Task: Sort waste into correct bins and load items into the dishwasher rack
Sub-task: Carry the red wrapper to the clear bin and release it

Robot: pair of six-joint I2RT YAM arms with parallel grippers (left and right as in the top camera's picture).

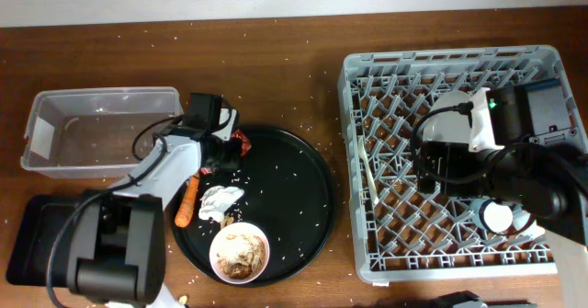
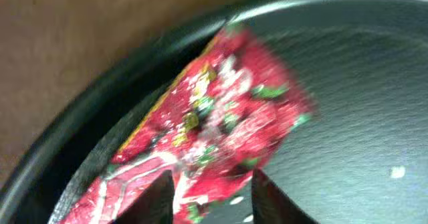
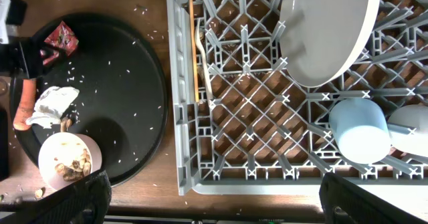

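Observation:
My left gripper (image 1: pixel 226 145) is down at the far left rim of the round black tray (image 1: pixel 308 193). Its fingers (image 2: pixel 214 200) are open, straddling the red snack wrapper (image 2: pixel 221 110). On the tray lie the tissue (image 1: pixel 220 200), the carrot (image 1: pixel 188 202) and a white bowl (image 1: pixel 240 251) of brownish scraps. My right gripper (image 3: pixel 214 197) is open and empty, high above the grey rack (image 1: pixel 360 244). The rack holds the plate (image 3: pixel 328 30), blue cup (image 3: pixel 361 130), white cup (image 3: pixel 411 127), fork (image 3: pixel 200 50) and chopstick (image 3: pixel 192 43).
The clear tub (image 1: pixel 101 115) stands at the far left, behind the left arm. The shallow black tray (image 1: pixel 26 244) lies at the front left, partly under the arm's base. Rice grains are scattered over the table and the round tray.

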